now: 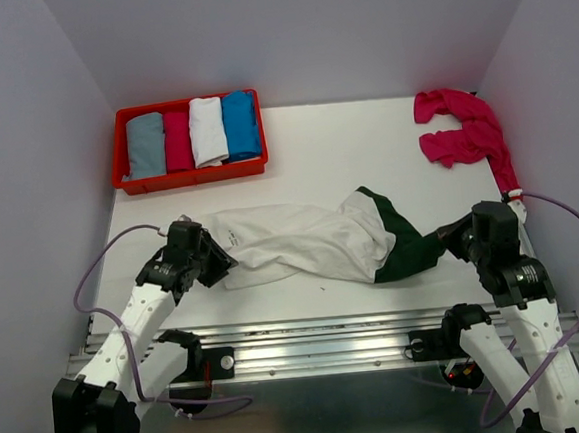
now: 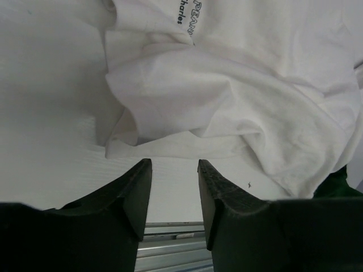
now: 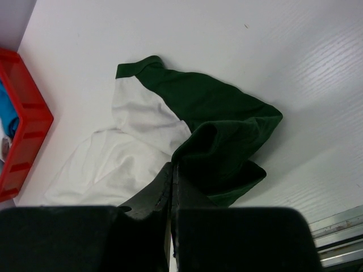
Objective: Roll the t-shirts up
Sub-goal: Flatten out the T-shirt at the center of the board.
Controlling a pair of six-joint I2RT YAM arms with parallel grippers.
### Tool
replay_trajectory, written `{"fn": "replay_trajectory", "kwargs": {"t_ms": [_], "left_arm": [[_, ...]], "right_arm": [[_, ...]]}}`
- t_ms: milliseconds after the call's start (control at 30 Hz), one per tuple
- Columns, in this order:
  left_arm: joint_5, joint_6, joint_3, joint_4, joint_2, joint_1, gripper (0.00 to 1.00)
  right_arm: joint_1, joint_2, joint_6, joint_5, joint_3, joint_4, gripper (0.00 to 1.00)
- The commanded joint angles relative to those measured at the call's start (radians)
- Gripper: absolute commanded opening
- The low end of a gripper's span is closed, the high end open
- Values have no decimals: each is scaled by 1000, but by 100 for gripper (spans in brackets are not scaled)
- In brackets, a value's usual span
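- Lying crumpled across the middle of the table [image 1: 364, 140], the cream-white t-shirt [image 1: 301, 241] is twisted along its length, with a dark green sleeve [image 1: 407, 242] bunched at its right end.
- A second, pink t-shirt [image 1: 463, 128] sits heaped in the far right corner, with one end trailing close to the right arm.
- Four rolled cloths fill the red tray [image 1: 192, 175] at the far left.
- The left hand [image 2: 174, 164] hovers just short of the shirt's left edge. Its fingers stand apart with only bare table between them, so it grips nothing.
- The right hand [image 3: 171, 167] is closed, its tips right at the green sleeve. Whether a fold of cloth is pinched between them I cannot tell.
- The shirt looks light, thin and completely limp. It will sag, stretch and drag along the table rather than keep any shape.
- It is not fragile. The likelier trouble is catching one layer only, or pulling the twist tighter.
- The smooth table should let the cloth slide easily, so a pull from one end probably moves the whole shirt.
- Good places to hold are the outer edges: the loose white hem nearest the left hand, and the sleeve or shoulder seam at the right, where doubled cloth gives more to pinch.
- The shirt probably needs spreading flat before any rolling can begin, so the task seems at an early stage for this one.
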Motion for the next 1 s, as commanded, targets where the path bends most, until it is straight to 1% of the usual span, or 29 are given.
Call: {"fn": "replay_trajectory", "kwargs": {"t_ms": [0,100,200,400,567,600,700,767,800,833,867,967], "left_arm": [[-114,-57,11,-13,53,-52,54],[-129,-65,21,-2,129,-83,55],[-169,-86,10,24,160,-104,54],[-195,-102,-13,85,222,-110,56],[-215,-91,-25,134,317,-112,57],[-218,-89,-27,139,343,-110,56],[-229,-77,-15,151,377,-112,48],[-232,-65,2,160,394,-110,35],[-236,-60,10,162,398,-110,27],[-244,-47,31,159,409,-110,8],[-250,-40,48,154,413,-110,0],[-289,-2,142,82,426,-104,0]], "right_arm": [[-4,5,-5,-17,4,63,1],[-4,10,-6,-17,9,63,1],[-4,10,-6,-22,6,66,1],[-4,10,-5,-31,1,69,1],[-4,14,-6,-32,1,72,1],[-4,14,-6,-31,3,71,1],[-4,13,-6,-29,3,71,1],[-4,14,-6,-26,5,71,1],[-4,16,-6,-25,6,71,1],[-4,17,-6,-23,12,71,1],[-4,20,-8,-22,17,71,1],[-4,34,-28,16,53,71,1]]}}
